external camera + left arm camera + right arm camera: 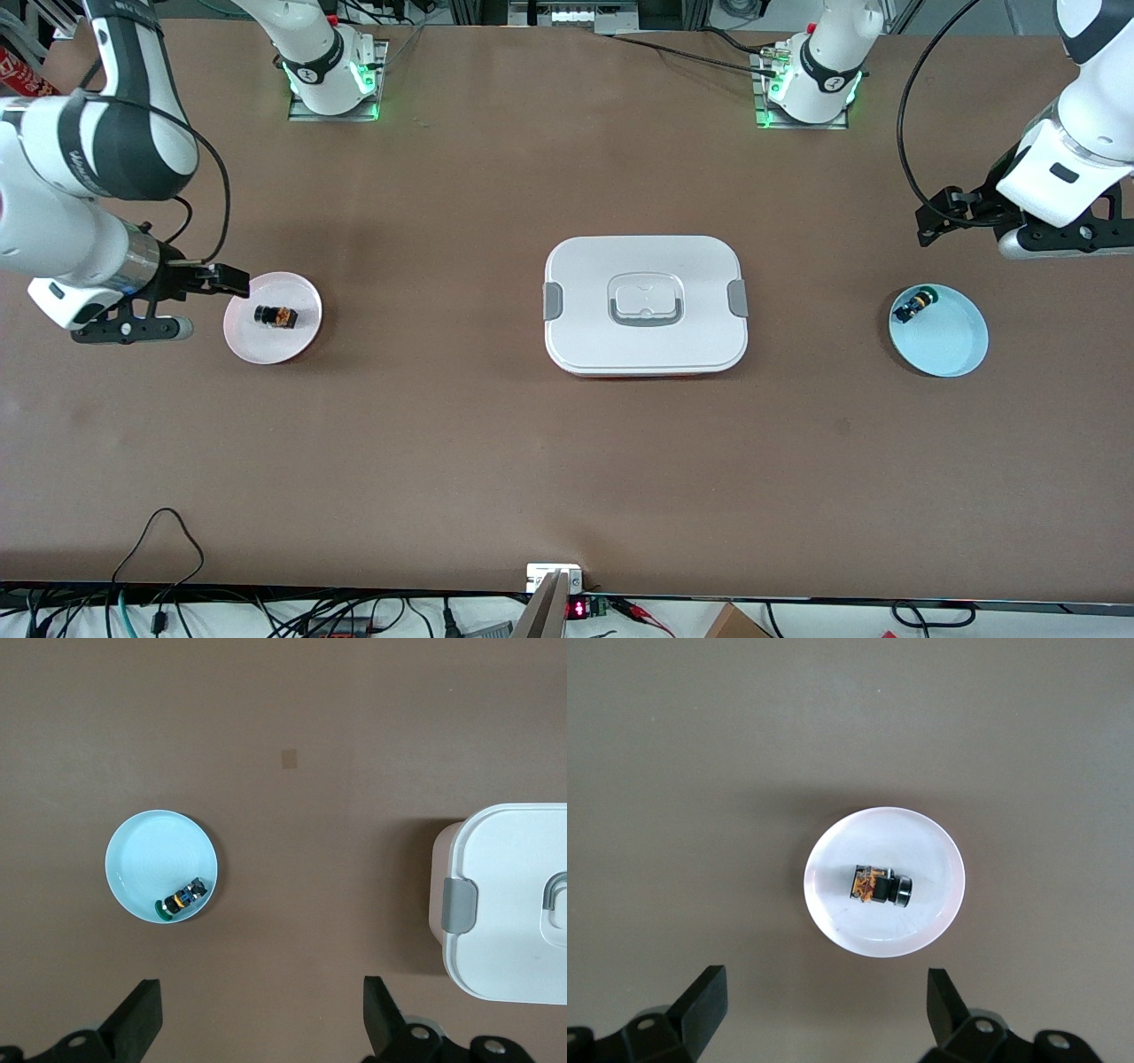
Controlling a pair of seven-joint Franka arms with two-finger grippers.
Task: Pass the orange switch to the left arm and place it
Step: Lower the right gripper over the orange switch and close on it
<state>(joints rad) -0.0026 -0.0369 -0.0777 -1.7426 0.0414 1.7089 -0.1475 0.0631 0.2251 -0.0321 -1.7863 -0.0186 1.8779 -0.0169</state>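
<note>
While its fingers (704,997) stand spread wide with nothing between them, the right tool (232,279) hangs above the surface (443,443) at the right arm's end, just beside the rim of the pink plate (301,344). On that plate lies the orange switch (275,315), on its side near the middle, a small black body with an orange and copper end. The right wrist view shows the switch (880,885) resting on the plate (930,850), clear of the fingers.

Over the left arm's end hangs the left tool (928,232), likewise released, its fingers (142,1020) far apart and holding nothing. Below it and a little nearer the front camera sits the blue plate (952,341), with a blue switch (914,307) lying at its rim.

Between the two plates, mid-surface and well apart from both, stands the box (645,306), lid on, a grey clip at each end.
</note>
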